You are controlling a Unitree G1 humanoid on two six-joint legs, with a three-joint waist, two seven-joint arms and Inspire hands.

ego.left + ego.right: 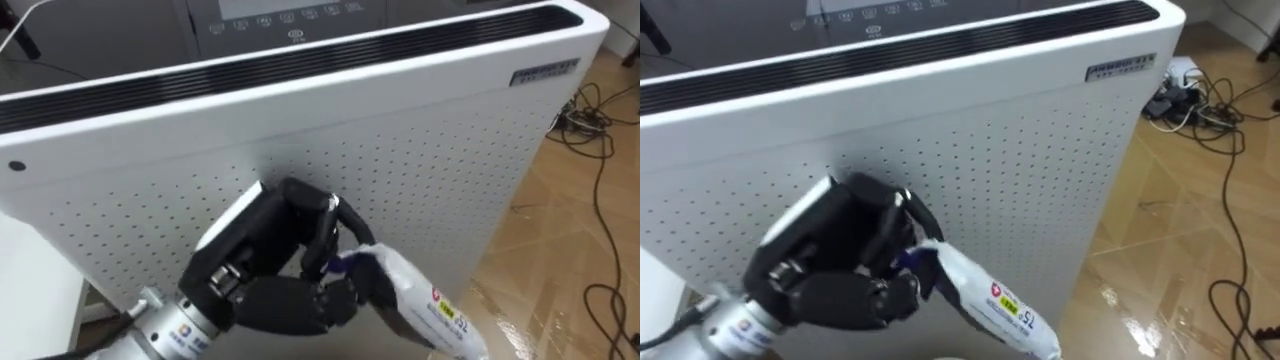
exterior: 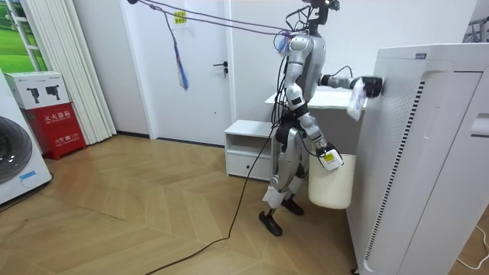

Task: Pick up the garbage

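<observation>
Now your left hand [image 1: 285, 290] clamps the white printed packet [image 1: 432, 305], just beside the air purifier's perforated side [image 1: 420, 160]; open wooden floor [image 1: 570, 250] lies rightward; right hand [image 2: 322, 150] by the white bin [image 2: 330, 187].

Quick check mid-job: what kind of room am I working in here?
Likely a home-style room, perhaps a test flat: wood floor, a washing machine, and a tall white air purifier, beside which the left robot hand holds a white packet.

The white appliance [image 1: 420, 150] wears a grid of fine dark dots. At seven o'clock, the black left hand [image 1: 285, 255] holds a white wrapper [image 1: 428, 303] marked red, yellow, blue.
</observation>
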